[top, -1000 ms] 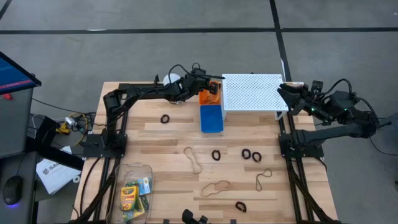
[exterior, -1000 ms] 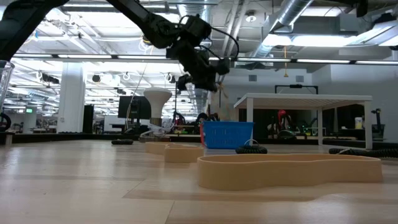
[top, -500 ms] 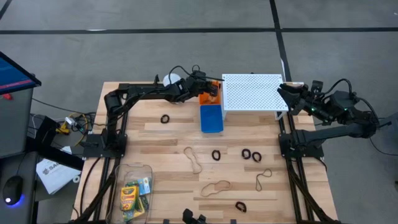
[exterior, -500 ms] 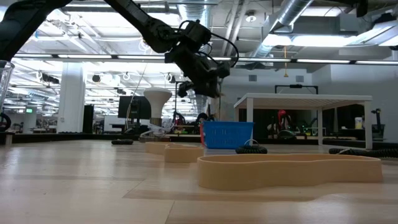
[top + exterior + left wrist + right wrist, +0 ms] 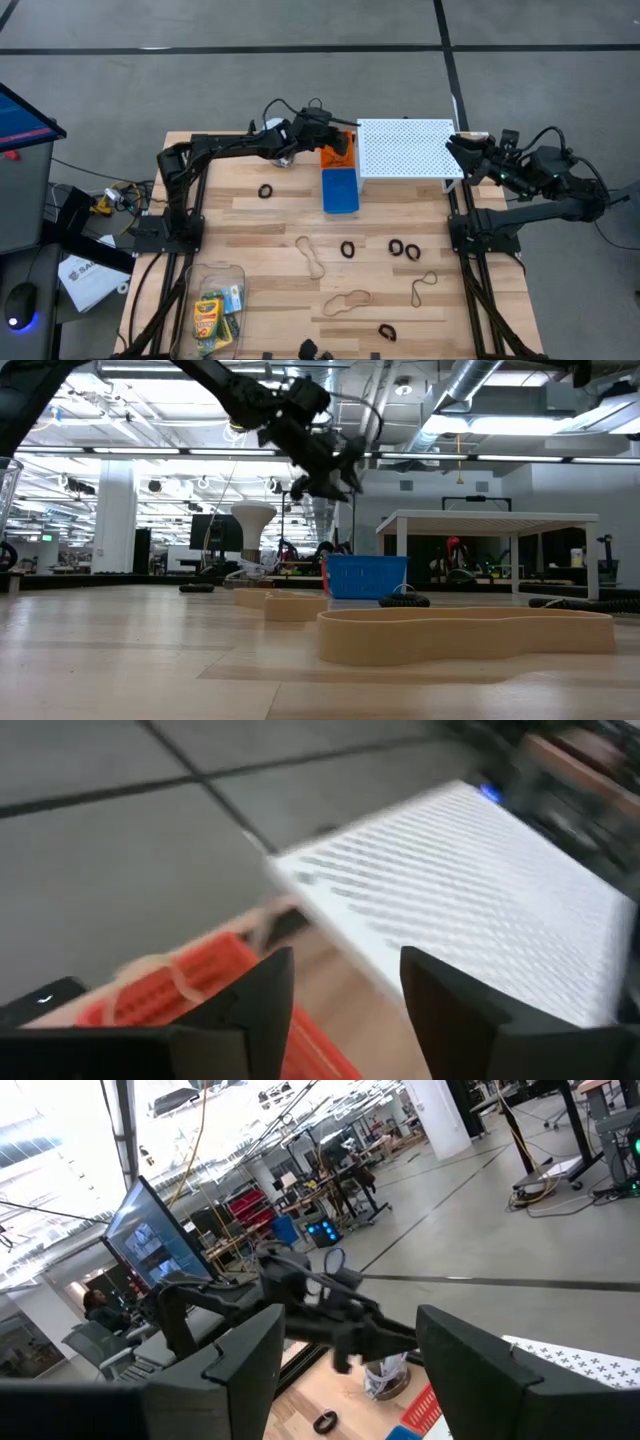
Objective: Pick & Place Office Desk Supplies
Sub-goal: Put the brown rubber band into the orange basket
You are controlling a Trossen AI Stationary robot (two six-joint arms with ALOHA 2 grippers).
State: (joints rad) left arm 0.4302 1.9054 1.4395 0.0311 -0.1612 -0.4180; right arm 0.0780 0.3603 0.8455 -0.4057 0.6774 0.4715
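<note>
At the near edge of the table a clear tub (image 5: 216,305) holds the crayon boxes (image 5: 209,318), their long sides running roughly toward the far edge. To its right the tan rubber-band loops lie flat: one (image 5: 347,300) stretched mostly left to right, a second (image 5: 424,287) near the right side tilted on a diagonal, and a third (image 5: 309,255) running diagonally toward the middle. Black ring clips sit scattered among them, one (image 5: 386,330) near the front, one (image 5: 347,249) mid-table beside a double one (image 5: 403,247), and another (image 5: 266,191) farther back on the left. Beyond these stand a blue bin (image 5: 340,190) and an orange bin (image 5: 338,156), against the white perforated shelf (image 5: 405,148). The left gripper (image 5: 334,135) hangs above the orange bin, fingers (image 5: 255,995) spread apart and holding nothing; a tan loop (image 5: 160,975) rests in the orange bin below. The right gripper (image 5: 462,147) waits over the shelf's right end, fingers (image 5: 245,1355) parted and empty.
</note>
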